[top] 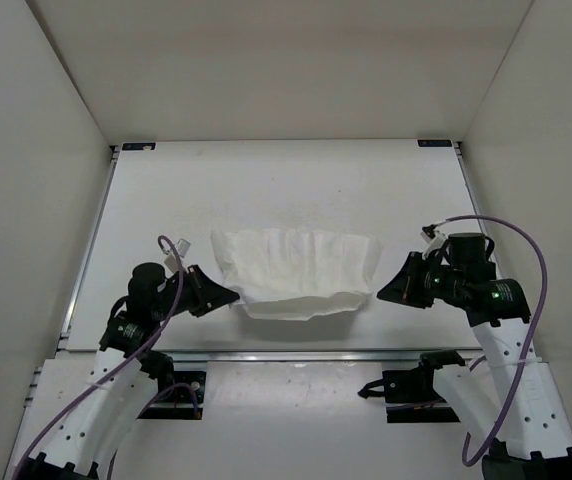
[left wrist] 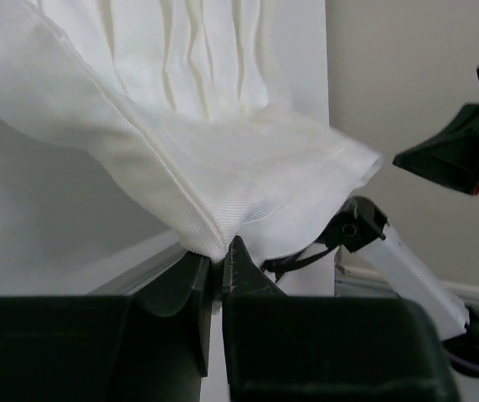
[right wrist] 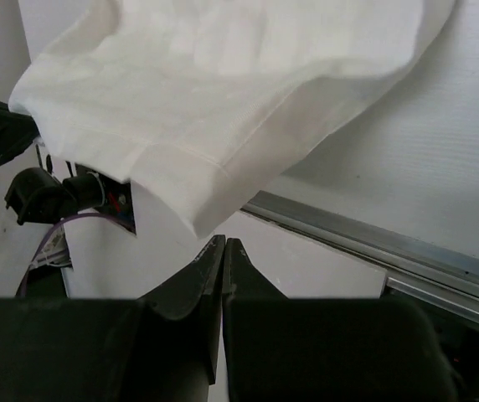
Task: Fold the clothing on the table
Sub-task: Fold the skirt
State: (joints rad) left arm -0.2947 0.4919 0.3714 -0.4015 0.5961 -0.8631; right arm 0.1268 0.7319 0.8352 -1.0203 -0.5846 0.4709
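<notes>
Currently the clothing is hanging spread above the table, slightly below centre in the top view, with its near edge bulging toward the bottom of the frame. Left gripper is sitting at the fabric's lower left corner. In the left wrist view its jaws are clamping the stitched hem, and the cloth is rising up and leftward from the tips. Right gripper is sitting at the lower right corner, jaws pressed fully together. In the right wrist view the hemmed corner is hanging just above the fingertips, and no fabric is showing between them.
</notes>
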